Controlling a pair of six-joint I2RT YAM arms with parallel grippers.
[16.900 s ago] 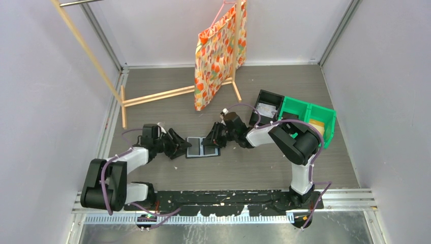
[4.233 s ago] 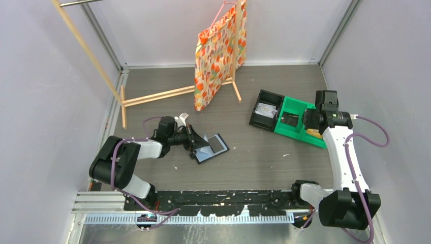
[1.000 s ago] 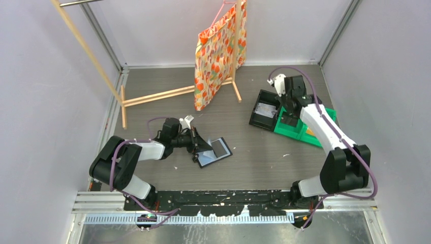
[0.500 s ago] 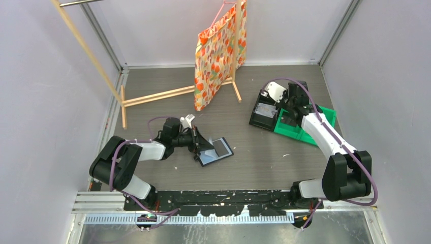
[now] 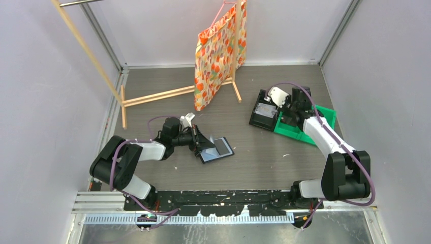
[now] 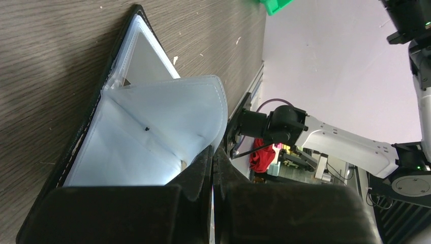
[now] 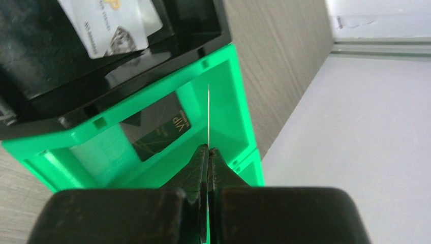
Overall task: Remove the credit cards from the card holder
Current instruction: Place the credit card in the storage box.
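- The green bin (image 7: 235,109) stands at the right of the table, touching the black bin (image 7: 193,23). One dark card (image 7: 157,127) with gold lettering lies flat in the compartment next to the black bin.
- The black bin holds a pale card (image 7: 109,23), lying flat and printed side up.
- The holder (image 6: 109,157) lies open on the table left of centre, well apart from both bins. Its black outside is down and its pale pockets face up.
- The left gripper (image 6: 212,155) has its fingers pressed together on a pale inner flap (image 6: 173,109) of the holder, which stands up off the rest.
- The right gripper (image 7: 208,150) is pinched on a held card (image 7: 209,114), which points into the compartment with the dark card.
- The held card shows only as a thin edge-on line, so its face cannot be read. Whether it touches the bin cannot be told.
- From above, the right arm covers part of the green bin. One of the holder's pockets still holds a grey card, though the flap hides part of it.
- The table (image 5: 264,165) is grey wood-grain with a few white specks.
- A wooden rack (image 5: 152,95) stands at the back, and an orange patterned bag (image 5: 218,56) hangs beside it.
- Plain pale walls (image 5: 45,101) close in three sides.
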